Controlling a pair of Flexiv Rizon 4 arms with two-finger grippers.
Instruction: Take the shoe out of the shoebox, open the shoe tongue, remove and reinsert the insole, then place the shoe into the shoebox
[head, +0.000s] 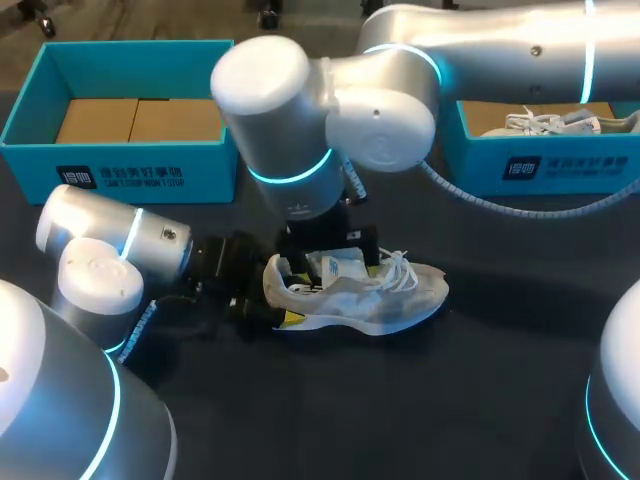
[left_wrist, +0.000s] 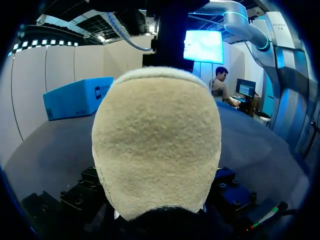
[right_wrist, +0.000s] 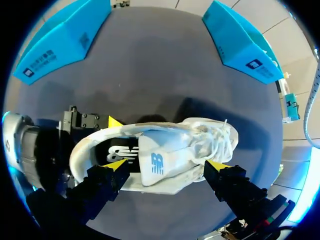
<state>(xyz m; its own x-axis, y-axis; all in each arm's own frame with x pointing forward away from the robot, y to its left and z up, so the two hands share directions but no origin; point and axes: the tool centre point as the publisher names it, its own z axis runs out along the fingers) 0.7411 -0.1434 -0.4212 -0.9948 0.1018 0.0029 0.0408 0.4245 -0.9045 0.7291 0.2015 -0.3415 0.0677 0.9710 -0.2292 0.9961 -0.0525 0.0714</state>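
Note:
A white shoe (head: 370, 292) stands upright on the dark table, toe to the right. My left gripper (head: 283, 292) straddles its heel, one yellow tip (right_wrist: 114, 121) against the far side and another (head: 290, 318) against the near side, so it is shut on the heel. The beige heel (left_wrist: 157, 145) fills the left wrist view and hides that gripper's fingers. My right gripper (right_wrist: 166, 164) hangs just above the shoe's opening, wide open, its fingertips (right_wrist: 118, 165) spread along the shoe with the tongue (right_wrist: 155, 162) between them, untouched.
A teal shoebox (head: 130, 170) with a bare cardboard floor stands at the back left. A second teal box (head: 560, 165) at the back right holds another white shoe (head: 560, 122). My right arm crosses over the table's middle.

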